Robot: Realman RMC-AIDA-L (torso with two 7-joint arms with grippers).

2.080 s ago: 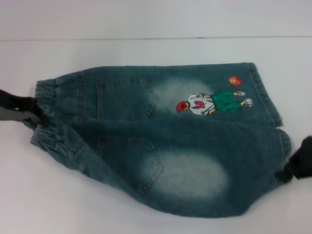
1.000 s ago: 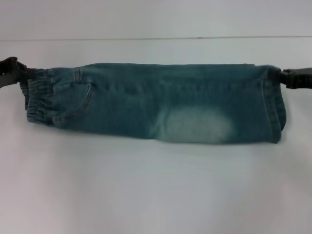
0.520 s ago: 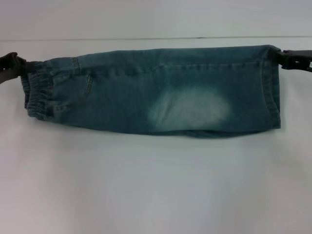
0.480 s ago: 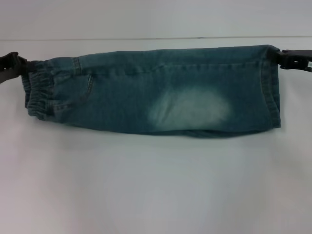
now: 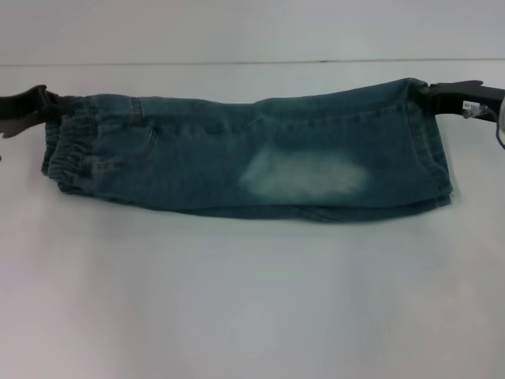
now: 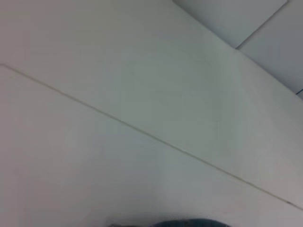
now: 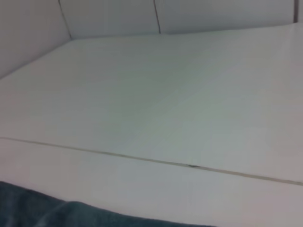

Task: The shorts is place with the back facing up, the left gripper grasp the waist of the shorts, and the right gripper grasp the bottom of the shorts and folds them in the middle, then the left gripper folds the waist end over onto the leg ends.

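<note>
Where the white table (image 5: 252, 300) spreads out in front of you, the shorts (image 5: 252, 150) lie folded lengthwise into one long denim band running left to right across its far half, with a pale bleached patch (image 5: 304, 175) showing on the upper layer. You have the waist (image 5: 67, 150), gathered and wrinkled, at the left end of that band, and the leg ends (image 5: 434, 150) with their flat stitched hems at the right end. Your left gripper (image 5: 49, 104) sits at the far corner of the waist, fingers closed onto the elastic edge, so the cloth runs straight out from between them. Your right gripper (image 5: 428, 91), on the arm with the small white label (image 5: 472, 104), is pinched onto the far corner of the leg ends in the same way
</note>
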